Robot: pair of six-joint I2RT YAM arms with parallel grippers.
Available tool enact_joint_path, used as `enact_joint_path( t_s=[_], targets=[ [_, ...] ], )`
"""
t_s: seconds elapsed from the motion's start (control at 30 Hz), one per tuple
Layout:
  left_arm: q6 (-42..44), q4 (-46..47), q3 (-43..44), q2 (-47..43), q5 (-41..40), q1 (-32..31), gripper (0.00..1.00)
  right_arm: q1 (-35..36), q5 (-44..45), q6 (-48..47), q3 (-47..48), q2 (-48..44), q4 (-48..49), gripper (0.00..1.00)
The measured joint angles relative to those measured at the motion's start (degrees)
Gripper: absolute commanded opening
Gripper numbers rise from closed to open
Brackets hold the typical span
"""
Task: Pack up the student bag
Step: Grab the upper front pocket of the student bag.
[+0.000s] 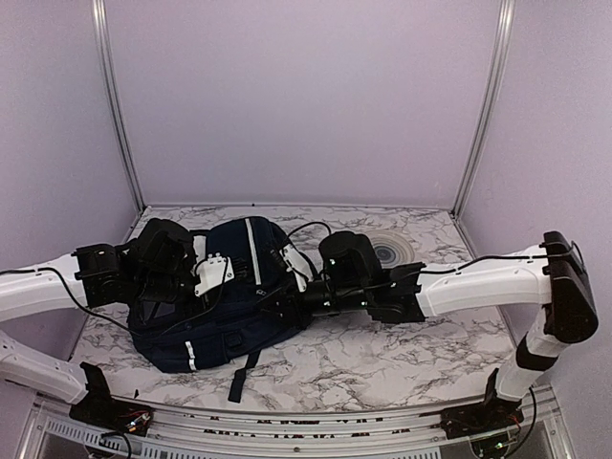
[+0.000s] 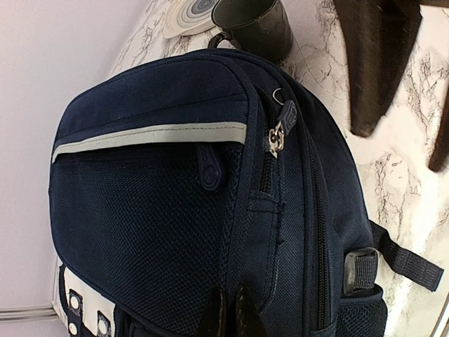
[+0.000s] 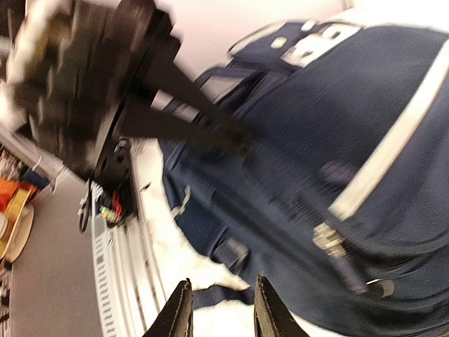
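Edges: the marble table is closed in by walls at the back and both sides. Bare marble is seen to the right of the backpack and before it.
Obstructions: a dark mug and a ringed coaster are set just beyond the backpack's top.
Bag condition: laid flat left of centre; navy, pale stripe across the front pocket, black strap trailed toward the near edge.
Left arm: the left gripper is closed, tips pressed on the mesh front.
Right arm: the right gripper is parted narrowly, nothing held, just beside the backpack.
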Motion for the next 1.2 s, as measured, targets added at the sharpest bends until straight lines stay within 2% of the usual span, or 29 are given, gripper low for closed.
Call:
enact_joint_path(
  t_s=[0.3,0.8,1.0,1.2],
  targets=[
    [-0.4,0.0,0.0,0.0,-0.3,0.1,0.0,-2.3,9.1,-2.7,3.2,2.8,-1.9,0.33],
    [-0.4,0.0,0.0,0.0,-0.2,0.1,0.0,-1.6,9.0,-5.3,2.9,3.9,-2.1,0.31],
    [-0.6,0.0,0.0,0.0,-0.2,0.1,0.0,1.1,12.7,-1.6,-2.4,1.2,1.6,0.33],
    [-0.6,0.0,0.0,0.0,0.0,0.1,0.0,2.3,15.6,2.7,-4.0,1.6,5.3,0.38]
  ],
)
